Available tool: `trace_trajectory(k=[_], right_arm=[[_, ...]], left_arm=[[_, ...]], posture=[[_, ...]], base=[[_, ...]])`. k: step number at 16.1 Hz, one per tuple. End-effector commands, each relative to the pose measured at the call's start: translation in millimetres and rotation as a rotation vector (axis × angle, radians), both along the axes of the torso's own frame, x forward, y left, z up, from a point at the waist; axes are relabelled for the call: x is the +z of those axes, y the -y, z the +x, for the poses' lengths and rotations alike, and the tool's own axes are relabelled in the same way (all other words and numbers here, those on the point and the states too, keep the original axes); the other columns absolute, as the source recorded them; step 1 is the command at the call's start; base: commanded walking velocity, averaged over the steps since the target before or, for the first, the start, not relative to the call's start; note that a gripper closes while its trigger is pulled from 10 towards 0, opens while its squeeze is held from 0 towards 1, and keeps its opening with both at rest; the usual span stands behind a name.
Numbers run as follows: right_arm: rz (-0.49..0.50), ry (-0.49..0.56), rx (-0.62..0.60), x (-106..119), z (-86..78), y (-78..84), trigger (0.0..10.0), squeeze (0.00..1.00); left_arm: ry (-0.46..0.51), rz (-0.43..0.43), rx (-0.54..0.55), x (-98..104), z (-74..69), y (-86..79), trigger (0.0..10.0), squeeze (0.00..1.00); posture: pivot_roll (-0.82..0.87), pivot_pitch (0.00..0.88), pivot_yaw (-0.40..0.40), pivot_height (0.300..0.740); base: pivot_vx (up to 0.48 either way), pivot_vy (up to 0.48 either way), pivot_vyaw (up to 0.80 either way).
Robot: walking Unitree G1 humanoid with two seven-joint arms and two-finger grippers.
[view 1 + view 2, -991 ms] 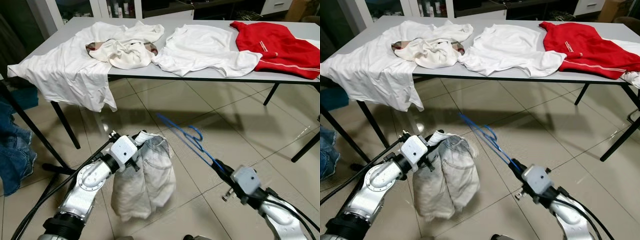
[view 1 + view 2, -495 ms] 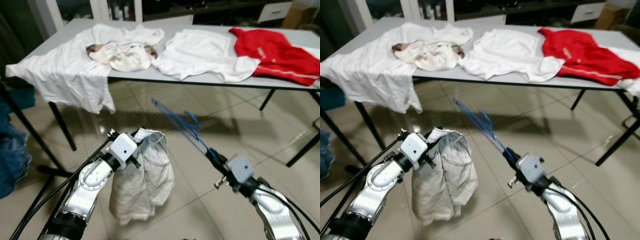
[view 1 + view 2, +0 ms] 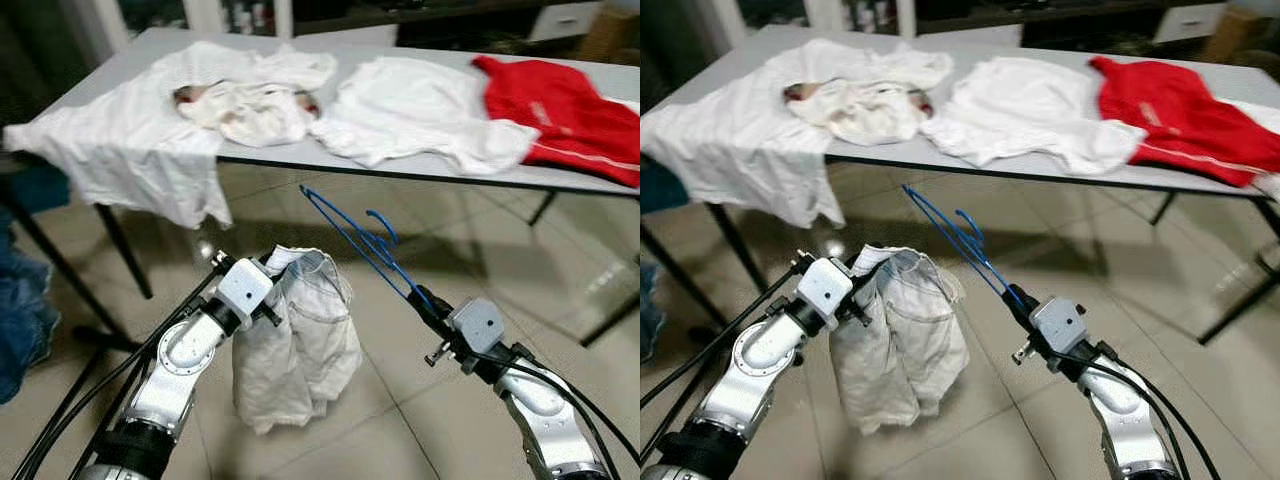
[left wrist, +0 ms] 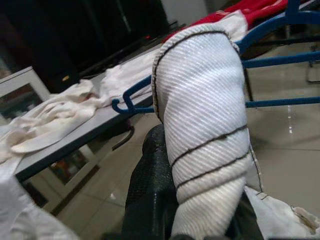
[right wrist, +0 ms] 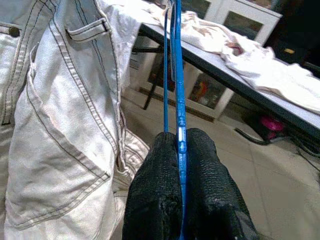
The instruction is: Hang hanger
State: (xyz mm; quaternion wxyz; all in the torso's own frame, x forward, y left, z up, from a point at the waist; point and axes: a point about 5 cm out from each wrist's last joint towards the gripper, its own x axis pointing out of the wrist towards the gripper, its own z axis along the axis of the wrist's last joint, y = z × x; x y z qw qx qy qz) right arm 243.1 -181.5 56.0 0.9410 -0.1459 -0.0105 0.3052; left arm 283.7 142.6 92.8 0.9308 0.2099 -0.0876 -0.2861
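Right gripper (image 3: 418, 300), at lower right of frame, is clamped on the blue hanger (image 3: 352, 236), which points up-left toward centre frame. Left gripper (image 3: 268, 300), lower left, pinches pale jeans (image 3: 295, 355) hanging beside it. Table (image 3: 140, 50) with clothes spans the top.

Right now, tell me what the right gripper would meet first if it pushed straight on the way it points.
Probably the gray table's front edge, judging by the right gripper and its blue hanger; depth is unclear.
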Motion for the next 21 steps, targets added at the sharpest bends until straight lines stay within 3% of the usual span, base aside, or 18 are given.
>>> trace_trajectory(k=[1, 21], right_arm=[[0.002, 0.001, -0.007, 0.9, 2.9, -0.1, 10.0, 0.00], [0.014, 0.020, -0.025, 4.1, 6.7, -1.8, 10.0, 0.00]], left_arm=[[0.078, -0.020, 0.009, 18.3, 6.5, 0.8, 10.0, 0.00], [0.100, -0.017, 0.004, 24.1, 10.5, 1.9, 10.0, 0.00]], posture=[[0.09, 0.000, -0.013, 0.740], [0.08, 0.003, -0.006, 0.740]], base=[[0.446, 0.000, 0.00], [0.453, 0.000, 0.00]])
